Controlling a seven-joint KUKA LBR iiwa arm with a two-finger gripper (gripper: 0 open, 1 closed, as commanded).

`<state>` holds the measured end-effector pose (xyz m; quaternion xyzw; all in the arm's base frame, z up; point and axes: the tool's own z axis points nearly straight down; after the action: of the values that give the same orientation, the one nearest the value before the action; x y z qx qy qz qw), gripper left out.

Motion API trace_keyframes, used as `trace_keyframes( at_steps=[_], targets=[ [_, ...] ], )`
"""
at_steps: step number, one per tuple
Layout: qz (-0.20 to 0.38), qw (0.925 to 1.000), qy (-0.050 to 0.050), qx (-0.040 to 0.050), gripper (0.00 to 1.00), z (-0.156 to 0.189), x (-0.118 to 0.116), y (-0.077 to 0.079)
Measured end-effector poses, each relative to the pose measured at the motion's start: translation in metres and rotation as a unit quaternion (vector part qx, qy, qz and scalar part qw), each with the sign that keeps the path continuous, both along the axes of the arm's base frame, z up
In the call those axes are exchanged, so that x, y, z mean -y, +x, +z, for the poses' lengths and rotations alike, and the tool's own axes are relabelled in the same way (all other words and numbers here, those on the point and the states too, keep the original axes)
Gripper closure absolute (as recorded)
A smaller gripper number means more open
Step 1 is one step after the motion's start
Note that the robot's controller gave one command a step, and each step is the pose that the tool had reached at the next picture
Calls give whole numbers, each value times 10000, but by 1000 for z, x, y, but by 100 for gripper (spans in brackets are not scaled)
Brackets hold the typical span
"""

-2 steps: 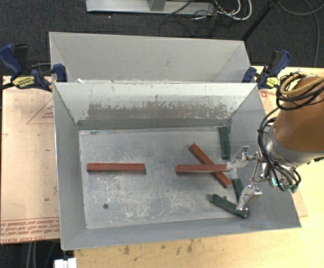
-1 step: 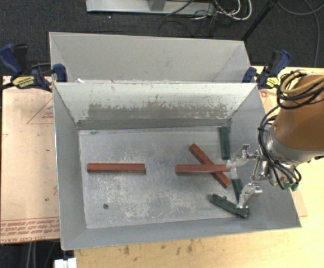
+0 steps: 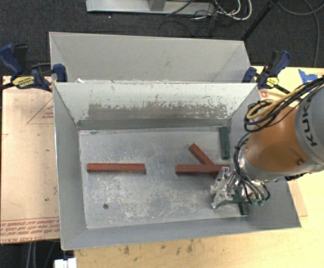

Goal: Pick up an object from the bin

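Red-brown flat rectangular bar (image 3: pixel 195 170) lying flat on floor right of centre, right end just beside gripper (image 3: pixel 224 194). Judged stiff, light, not fragile; best pinched across narrow width near middle. Second, slanted red-brown bar (image 3: pixel 200 153) touches it; could be dragged along. Gripper's spread cannot be told; nothing seen held. Dark green bar (image 3: pixel 224 142) against right wall. Grey metal bin (image 3: pixel 151 205): floor flat, scuffed; wall close at right.

1 bar (image 3: pixel 116 168) ctr-L in bin (image 3: pixel 151 202), 2 crossed bars (image 3: pixel 198 170) R, claw (image 3: pixel 227 195) at front-R corner

Three red-brown bars (image 3: pixel 116 168) (image 3: pixel 196 170) (image 3: pixel 200 153); two dark green bars (image 3: pixel 224 143) (image 3: pixel 243 207)
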<state>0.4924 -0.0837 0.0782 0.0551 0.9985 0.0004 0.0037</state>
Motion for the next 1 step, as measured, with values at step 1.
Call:
trace_keyframes(
  at_steps=[1],
  targets=[
    [1,10000,-1,0,100,0,0,0]
  ],
)
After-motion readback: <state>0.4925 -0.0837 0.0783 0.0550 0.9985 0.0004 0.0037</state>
